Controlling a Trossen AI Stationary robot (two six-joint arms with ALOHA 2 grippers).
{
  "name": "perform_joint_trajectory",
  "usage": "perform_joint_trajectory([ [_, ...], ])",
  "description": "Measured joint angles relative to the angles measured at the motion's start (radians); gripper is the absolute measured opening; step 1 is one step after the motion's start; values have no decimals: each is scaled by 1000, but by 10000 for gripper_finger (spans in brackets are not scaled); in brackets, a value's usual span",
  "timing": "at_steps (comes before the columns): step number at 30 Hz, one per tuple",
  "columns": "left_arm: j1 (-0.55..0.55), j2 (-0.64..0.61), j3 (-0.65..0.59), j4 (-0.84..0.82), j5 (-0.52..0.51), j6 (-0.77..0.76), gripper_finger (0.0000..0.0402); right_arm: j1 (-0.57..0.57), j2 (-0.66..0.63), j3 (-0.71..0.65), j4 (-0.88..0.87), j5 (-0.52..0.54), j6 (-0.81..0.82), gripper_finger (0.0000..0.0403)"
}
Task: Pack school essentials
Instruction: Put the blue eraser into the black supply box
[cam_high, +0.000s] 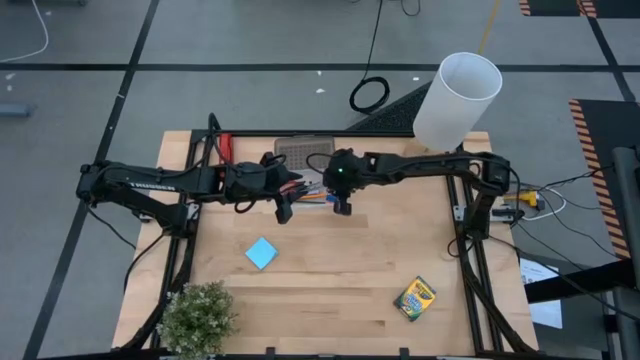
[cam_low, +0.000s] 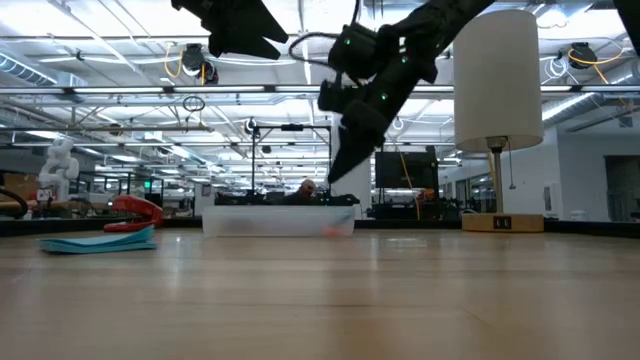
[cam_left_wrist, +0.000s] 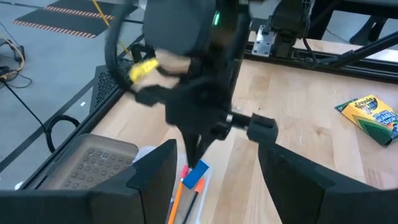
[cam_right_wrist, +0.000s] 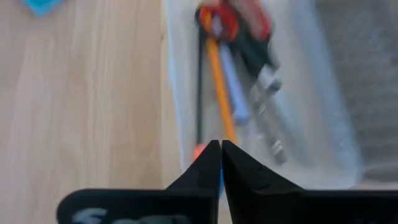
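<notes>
One wooden table (cam_high: 330, 270); one white lamp (cam_high: 457, 100) beyond the right gripper, at the table's far edge; one potted plant (cam_high: 197, 318) at the near left corner, well apart from both grippers. One clear tray (cam_low: 278, 218), directly beneath the two grippers, holding the small stationery set: one pair of red-handled scissors (cam_right_wrist: 239, 18), one orange pencil (cam_right_wrist: 221, 81) clearly countable, one dark pencil (cam_right_wrist: 199, 87), one silvery pen (cam_right_wrist: 267, 118), all blurred and partly overlapping. One green-yellow crayon box (cam_high: 414, 297) on the wood, well toward the near side from the right gripper. One blue square note pad (cam_high: 262, 253), near side of the left gripper. Left gripper (cam_left_wrist: 214, 180): fingers spread wide over the tray. Right gripper (cam_right_wrist: 221, 163): fingers pressed together, tips empty, just above one tiny blue eraser (cam_left_wrist: 196, 175) in the tray
</notes>
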Motion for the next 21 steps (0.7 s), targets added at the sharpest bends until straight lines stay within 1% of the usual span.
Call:
perform_joint_trajectory([
  [5, -3, 0, 0, 0, 0, 0, 230, -5, 50, 0, -19, -1, 10, 1],
  [16, -9, 0, 0, 10, 0, 1, 230, -7, 57, 0, -37, 3, 6, 0],
  [21, -9, 0, 0, 24, 0, 2, 230, -7, 104, 0, -16, 3, -10, 0],
])
